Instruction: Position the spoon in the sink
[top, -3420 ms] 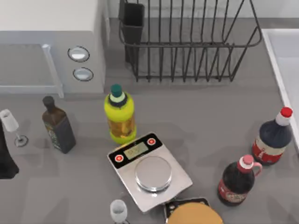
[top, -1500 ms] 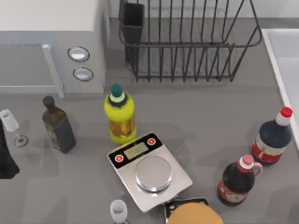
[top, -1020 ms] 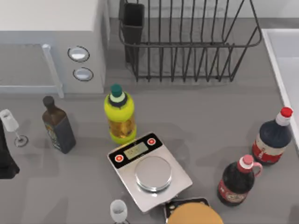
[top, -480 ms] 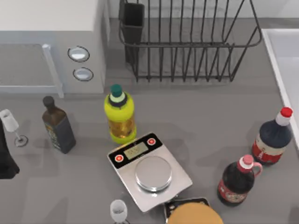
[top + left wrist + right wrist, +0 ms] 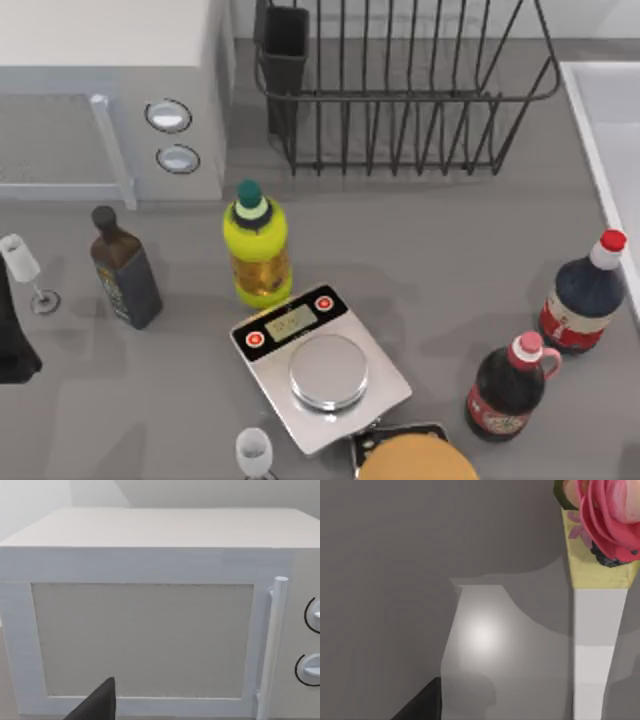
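Observation:
The spoon is out of view. The sink (image 5: 612, 120) is the pale basin with a raised rim at the top view's right edge. My left arm (image 5: 12, 345) is a dark shape at the table's left edge, beside a small wine glass (image 5: 22, 262). A dark part of my left gripper (image 5: 97, 706) shows in the left wrist view, facing the white microwave door (image 5: 142, 640). In the right wrist view, a dark part of my right gripper (image 5: 422, 702) hangs over grey table surface.
A dark wire dish rack (image 5: 400, 90) stands at the back and the microwave (image 5: 110, 90) at the back left. Around a kitchen scale (image 5: 320, 365) stand a yellow bottle (image 5: 257, 250), a dark bottle (image 5: 125, 272) and two cola bottles (image 5: 585, 295) (image 5: 512, 388). A pink flower (image 5: 610, 515) tops a white strip.

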